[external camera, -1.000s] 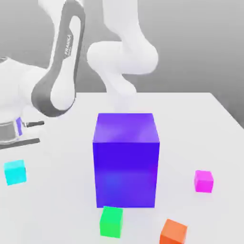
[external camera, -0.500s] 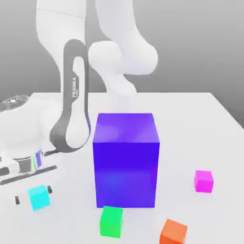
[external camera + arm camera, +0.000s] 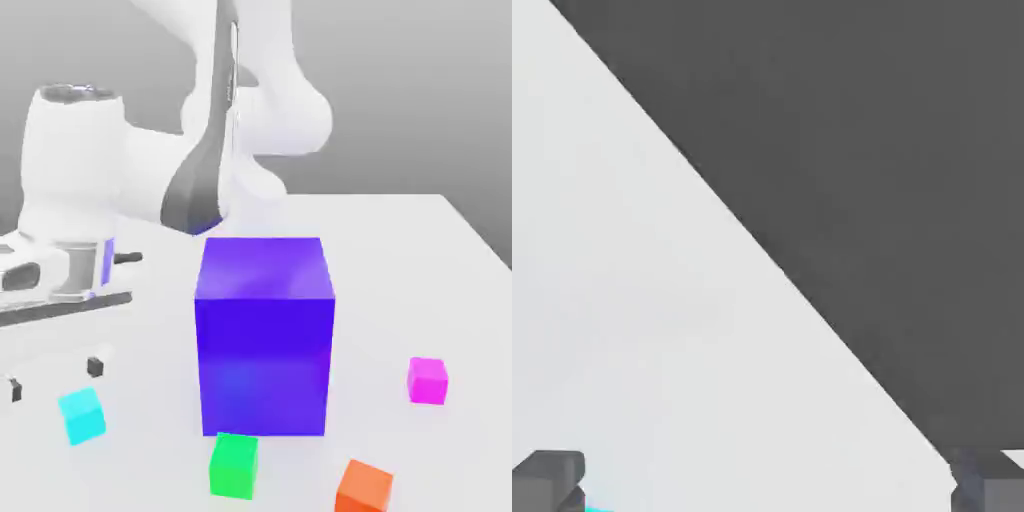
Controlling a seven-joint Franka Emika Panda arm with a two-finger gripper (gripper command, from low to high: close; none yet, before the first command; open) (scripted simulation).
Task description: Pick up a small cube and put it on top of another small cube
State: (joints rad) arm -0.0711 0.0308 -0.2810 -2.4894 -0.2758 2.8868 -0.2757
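Tool [image 3: 53,377] open above cyan cube [image 3: 81,416]

— What does the glossy white, rounded-link robot arm [image 3: 255,110] look like?
— Bulbous white segments, a dark grey inset panel along one link, and a violet patch on the white hand.
— Its fingertips [image 3: 95,366]?
— Small dark grey blocks.

A: Tabletop [image 3: 400,260] layout, exterior view. Large cube [image 3: 265,335] at the middle. Two small cubes in front of it: one [image 3: 234,465] just before its front face, another [image 3: 364,487] further to the view's right, nearer the camera.

B: And to the sides?

A: One small cube [image 3: 427,380] apart on the view's right. One small cube [image 3: 81,415] on the view's left, the pincer [image 3: 53,377] above it and slightly behind, apart from it.
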